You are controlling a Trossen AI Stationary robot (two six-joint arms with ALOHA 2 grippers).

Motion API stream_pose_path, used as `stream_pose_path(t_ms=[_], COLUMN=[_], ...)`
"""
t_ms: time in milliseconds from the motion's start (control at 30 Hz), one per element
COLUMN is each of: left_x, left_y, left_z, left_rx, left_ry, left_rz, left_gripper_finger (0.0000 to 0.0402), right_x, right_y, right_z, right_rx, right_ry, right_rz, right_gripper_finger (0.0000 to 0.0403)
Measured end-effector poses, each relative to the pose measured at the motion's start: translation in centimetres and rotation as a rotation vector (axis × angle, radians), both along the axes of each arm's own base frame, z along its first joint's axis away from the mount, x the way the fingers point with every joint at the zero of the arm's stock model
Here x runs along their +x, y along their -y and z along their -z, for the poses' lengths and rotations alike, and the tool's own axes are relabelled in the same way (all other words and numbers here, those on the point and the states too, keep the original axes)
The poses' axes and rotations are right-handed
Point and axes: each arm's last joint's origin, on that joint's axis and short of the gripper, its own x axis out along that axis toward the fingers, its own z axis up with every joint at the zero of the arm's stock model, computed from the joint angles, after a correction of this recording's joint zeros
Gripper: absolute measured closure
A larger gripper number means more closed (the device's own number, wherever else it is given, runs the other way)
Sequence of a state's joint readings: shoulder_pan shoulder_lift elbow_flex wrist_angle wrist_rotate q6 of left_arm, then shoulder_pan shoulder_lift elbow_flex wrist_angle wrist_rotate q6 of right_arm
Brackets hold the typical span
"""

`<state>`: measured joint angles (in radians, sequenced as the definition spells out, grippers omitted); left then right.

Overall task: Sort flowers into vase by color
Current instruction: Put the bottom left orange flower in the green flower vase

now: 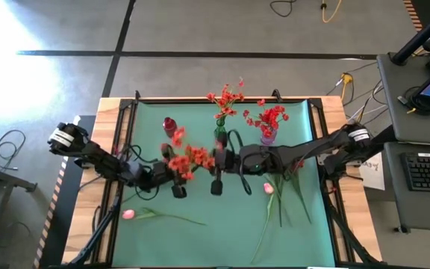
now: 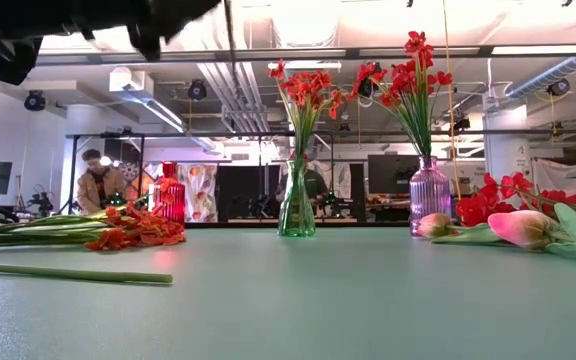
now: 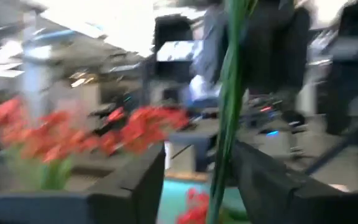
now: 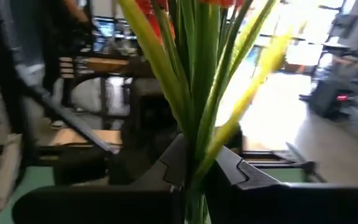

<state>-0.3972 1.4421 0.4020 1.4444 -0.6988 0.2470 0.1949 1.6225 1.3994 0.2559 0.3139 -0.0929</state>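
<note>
Flowers (image 1: 189,157), orange-red, are passing between claws: right gripper (image 4: 194,177) is pinching the stems tight while left gripper (image 3: 197,180) is half open around them.

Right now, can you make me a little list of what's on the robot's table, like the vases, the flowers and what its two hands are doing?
Vases: red vase, empty; green vase with orange-red flowers; purple vase with deep red flowers
Lying on the mat: pink bud; second pink bud
Right gripper: shut on green stems
Left gripper: a green stem between its parted fingers; grip unclear
Where the arms are: both meet mid-table, raised
</note>
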Motion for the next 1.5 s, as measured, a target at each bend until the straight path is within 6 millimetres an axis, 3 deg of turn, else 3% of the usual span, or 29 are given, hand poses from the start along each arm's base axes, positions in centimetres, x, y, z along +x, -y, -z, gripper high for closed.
stream_pose_path(t_ms=[233, 533, 633, 733, 833, 1067, 1500], left_x=[-0.1, -0.5, -0.5, -0.3, -0.3, -2.0, -5.6], left_y=[-0.5, 0.0, 0.8, 1.4, 1.6, 0.4, -1.5], left_z=[0.5, 1.1, 1.5, 1.6, 1.9, 2.0, 0.3], left_rx=[-0.074, -0.134, -0.148, -0.153, -0.162, -0.242, -0.271], left_ry=[-0.055, -0.103, -0.126, -0.159, -0.231, -0.415, -0.495], left_rz=[-0.174, -0.258, -0.117, 0.248, 0.4, 0.247, 0.128], left_gripper_finger=[0.018, 0.0174, 0.0176, 0.0186, 0.0198, 0.0215, 0.0217], right_x=[-0.9, -1.1, -1.3, -1.4, -1.6, -2.0, -2.5], right_y=[3.2, 9.2, 10.8, 12.0, 12.7, 12.9, 14.8], right_z=[-1.7, -1.5, -1.1, -0.7, -0.4, 0.1, 0.3], right_rx=[0.007, 0.051, 0.07, 0.07, 0.066, 0.031, 0.089], right_ry=[0.027, 0.015, 0.011, 0.013, 0.042, 0.057, 0.096], right_rz=[0.096, 0.27, 0.313, 0.343, 0.36, 0.429, 0.595], right_gripper_finger=[0.0376, 0.0376, 0.0376, 0.0381, 0.0388, 0.0387, 0.0389])
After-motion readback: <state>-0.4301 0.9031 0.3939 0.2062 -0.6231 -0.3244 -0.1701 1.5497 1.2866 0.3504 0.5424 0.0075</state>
